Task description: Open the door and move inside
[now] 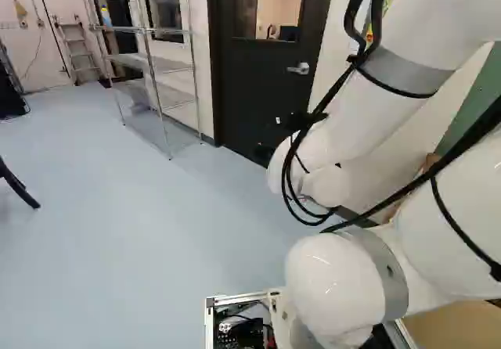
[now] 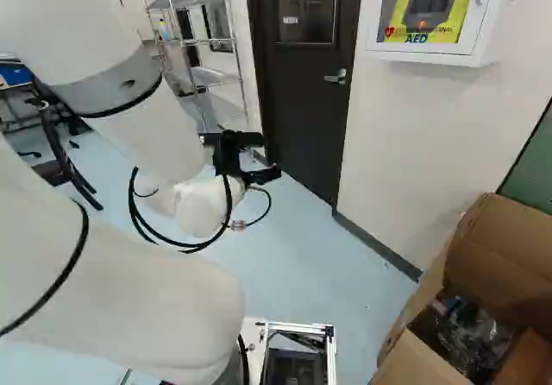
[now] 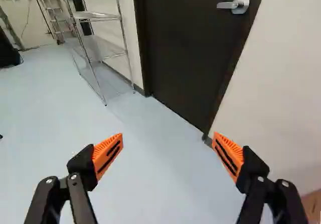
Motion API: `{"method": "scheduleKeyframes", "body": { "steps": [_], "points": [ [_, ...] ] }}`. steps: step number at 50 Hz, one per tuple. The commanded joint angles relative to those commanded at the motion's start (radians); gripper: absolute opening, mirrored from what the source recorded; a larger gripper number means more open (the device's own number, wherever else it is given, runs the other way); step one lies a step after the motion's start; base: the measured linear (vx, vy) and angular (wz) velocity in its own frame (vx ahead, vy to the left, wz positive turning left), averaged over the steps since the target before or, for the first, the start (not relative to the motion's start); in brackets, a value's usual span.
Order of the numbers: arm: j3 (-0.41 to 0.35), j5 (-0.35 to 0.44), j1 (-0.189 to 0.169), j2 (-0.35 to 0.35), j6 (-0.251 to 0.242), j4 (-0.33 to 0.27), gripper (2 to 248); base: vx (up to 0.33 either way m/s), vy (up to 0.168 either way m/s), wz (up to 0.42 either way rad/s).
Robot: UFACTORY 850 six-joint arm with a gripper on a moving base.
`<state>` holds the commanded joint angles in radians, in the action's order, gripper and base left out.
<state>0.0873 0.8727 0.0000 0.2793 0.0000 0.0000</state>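
In the right base view my gripper (image 2: 270, 156) is held out in front of the door, its two fingers spread. The dark door (image 2: 306, 113) has a window in its upper half and stands closed in its frame; its silver lever handle (image 2: 336, 77) is on the right side. The wrist view has my gripper (image 3: 167, 146) open, with nothing between its orange pads. Ahead of it are the lower part of the door (image 3: 183, 48) and the lever handle (image 3: 234, 4), apart from both fingers and nearer the right-hand one in line.
Left of the door stands a wire shelf (image 1: 153, 61), with a ladder (image 1: 78, 52) farther back. Right of the door, a white AED cabinet (image 2: 477, 50) hangs on the wall. An opened cardboard box (image 2: 509, 234) with bagged items sits near the base's right side.
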Motion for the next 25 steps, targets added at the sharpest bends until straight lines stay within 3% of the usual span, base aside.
{"method": "scheduleKeyframes", "body": {
  "steps": [25],
  "points": [
    [0.0,0.0,0.0,0.0,0.0,0.0,247,0.0,0.0,0.0]
  ]
}}
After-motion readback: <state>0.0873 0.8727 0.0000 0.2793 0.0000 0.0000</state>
